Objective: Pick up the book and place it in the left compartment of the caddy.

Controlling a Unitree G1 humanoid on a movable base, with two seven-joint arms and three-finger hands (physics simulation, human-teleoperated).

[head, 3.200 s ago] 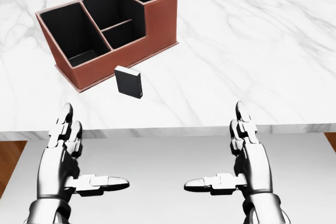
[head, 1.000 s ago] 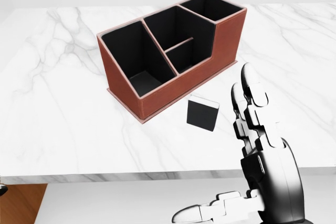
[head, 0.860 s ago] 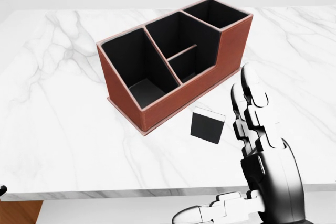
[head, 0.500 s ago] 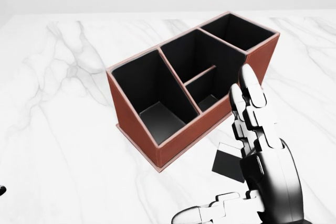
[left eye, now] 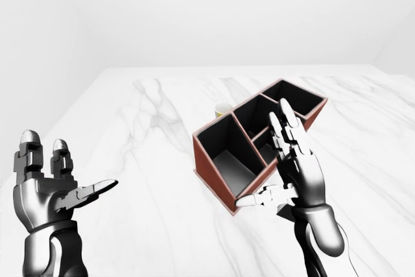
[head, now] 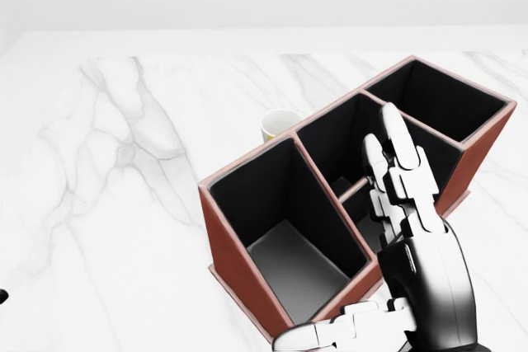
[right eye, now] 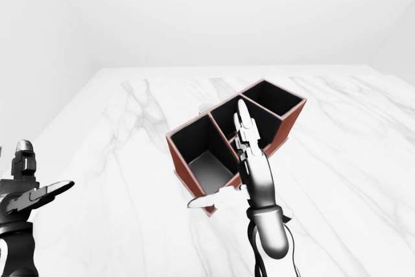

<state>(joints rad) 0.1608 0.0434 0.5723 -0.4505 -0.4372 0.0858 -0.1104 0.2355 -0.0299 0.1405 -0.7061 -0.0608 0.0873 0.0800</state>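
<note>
The caddy (head: 238, 268) is red-brown with black insides and stands on the white marble table (head: 107, 220). Its left compartment (head: 289, 245) is the large one and looks empty. The book shows in part beside my right wrist in the left-eye and right-eye views; the rest of it is behind my right hand. My right hand (head: 371, 269) is open, with fingers pointing up and thumb out to the left. It stands over the lower right part of the caddy in the head view. My left hand (left eye: 68, 168) is open and empty, low at the left of the left-eye view and well apart from the caddy.
A small pale yellow cup (head: 279, 125) stands on the table just above the caddy's left compartment in the head view. The marble top runs wide to the left and right of the caddy. Plain white walls stand beyond.
</note>
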